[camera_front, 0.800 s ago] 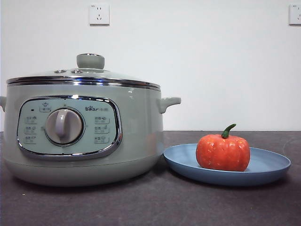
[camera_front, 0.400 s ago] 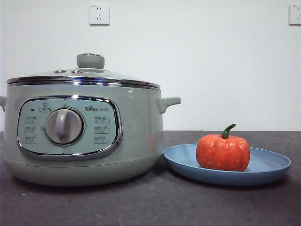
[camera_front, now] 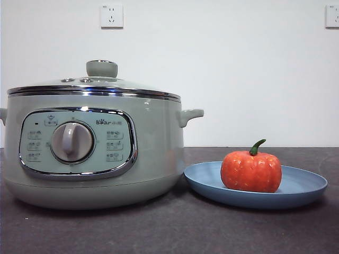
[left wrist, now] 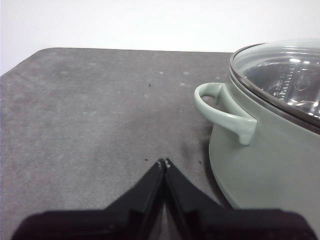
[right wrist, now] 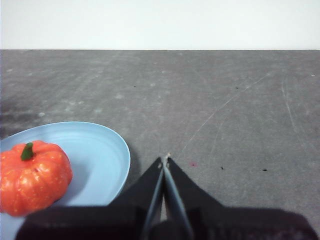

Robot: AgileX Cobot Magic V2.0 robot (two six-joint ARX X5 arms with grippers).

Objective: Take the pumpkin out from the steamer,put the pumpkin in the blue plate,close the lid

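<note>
The orange-red pumpkin with a green stem rests in the blue plate, to the right of the steamer. The glass lid with its pale-green knob sits shut on the steamer's chrome rim. My left gripper is shut and empty over bare table beside the steamer's side handle. My right gripper is shut and empty over the table beside the plate. Neither arm shows in the front view.
The dark grey tabletop runs to a white wall with two sockets. The table's rounded corner shows in the left wrist view.
</note>
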